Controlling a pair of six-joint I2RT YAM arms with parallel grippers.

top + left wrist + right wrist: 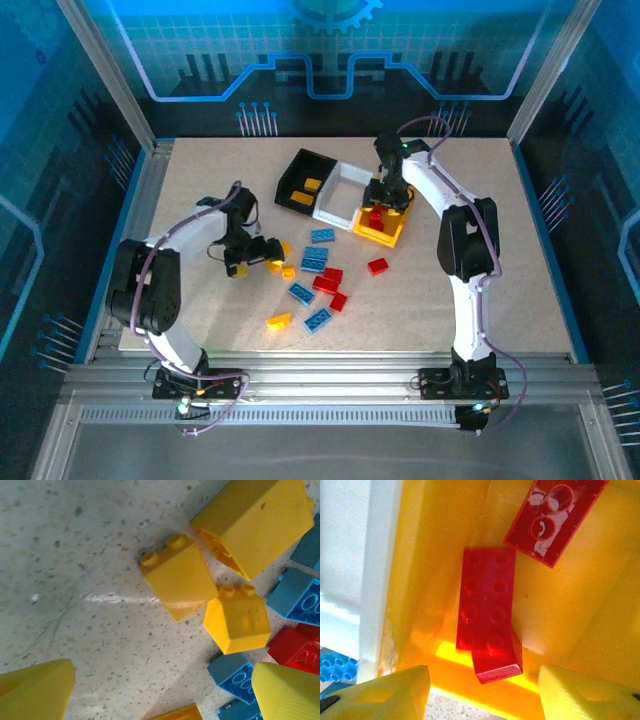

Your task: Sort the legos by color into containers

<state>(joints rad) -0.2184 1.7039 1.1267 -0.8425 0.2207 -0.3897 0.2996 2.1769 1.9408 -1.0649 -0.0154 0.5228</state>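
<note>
Top: right pincer [384,203] hovering over yellow bin [385,240]; loose legos [318,283] lying mid-desk [200,180].
Left wrist: left pincer [160,695] gaping wide, empty, above yellow brick [177,580]. Likely the next pick, needing lowering and centring.
Right wrist: right pincer [485,695] standing parted, gripping nothing; red bricks [487,600] lying in the bin.

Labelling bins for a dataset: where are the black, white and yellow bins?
black bin [304,168]: top external view, bare inner floor.
white bin [346,191]: top external view, bare inner floor.
yellow bin [381,238]: top external view, near rim.
</note>
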